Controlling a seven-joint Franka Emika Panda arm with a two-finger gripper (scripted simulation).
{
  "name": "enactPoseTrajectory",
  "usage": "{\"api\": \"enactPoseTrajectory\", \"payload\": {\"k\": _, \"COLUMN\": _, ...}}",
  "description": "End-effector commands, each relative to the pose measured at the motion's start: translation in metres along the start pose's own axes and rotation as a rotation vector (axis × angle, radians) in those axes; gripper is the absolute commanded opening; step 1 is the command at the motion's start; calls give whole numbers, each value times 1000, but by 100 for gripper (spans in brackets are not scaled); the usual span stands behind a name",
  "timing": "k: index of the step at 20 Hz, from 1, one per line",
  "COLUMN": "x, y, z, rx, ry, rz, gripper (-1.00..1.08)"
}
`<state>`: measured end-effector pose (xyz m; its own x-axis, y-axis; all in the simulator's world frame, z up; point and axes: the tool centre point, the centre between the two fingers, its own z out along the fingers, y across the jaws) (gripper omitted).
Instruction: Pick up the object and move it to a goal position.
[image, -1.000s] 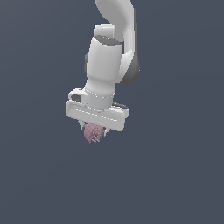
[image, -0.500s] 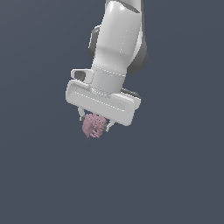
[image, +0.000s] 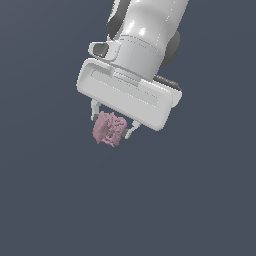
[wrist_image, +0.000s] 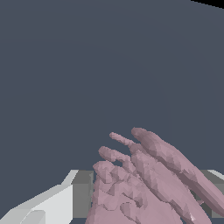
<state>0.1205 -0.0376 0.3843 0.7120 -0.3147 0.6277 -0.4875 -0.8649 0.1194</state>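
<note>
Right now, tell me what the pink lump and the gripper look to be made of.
The pink lump: matte dusty-pink, knobbly and faceted, with no shine; it could be clay or rough stone, but a simulator render leaves that open. The gripper: smooth white casing with soft highlights, like glossy moulded plastic or painted metal; its fingers look light grey and are closed on the lump.

Both views close — pink lump (image: 110, 129) shared

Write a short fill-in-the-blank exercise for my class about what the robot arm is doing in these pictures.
1. The pincer is shut on a bumpy lump coloured ____.
2. In the exterior view, the lump hangs ____ the white pincer body.
3. The background behind the arm is a plain dark ____.

Missing words: pink; below; grey
</note>
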Motion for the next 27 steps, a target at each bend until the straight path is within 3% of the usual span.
{"api": "enactPoseTrajectory", "payload": {"k": 1, "x": 12, "y": -2, "z": -16, "rx": -19, "ry": 34, "rz": 30, "gripper": -100}}
{"api": "enactPoseTrajectory", "payload": {"k": 15, "x": 55, "y": -13, "z": -89, "rx": -103, "ry": 174, "rz": 151, "gripper": -100}}
{"api": "enactPoseTrajectory", "payload": {"k": 27, "x": 59, "y": -15, "z": -98, "rx": -113, "ry": 188, "rz": 163, "gripper": -100}}
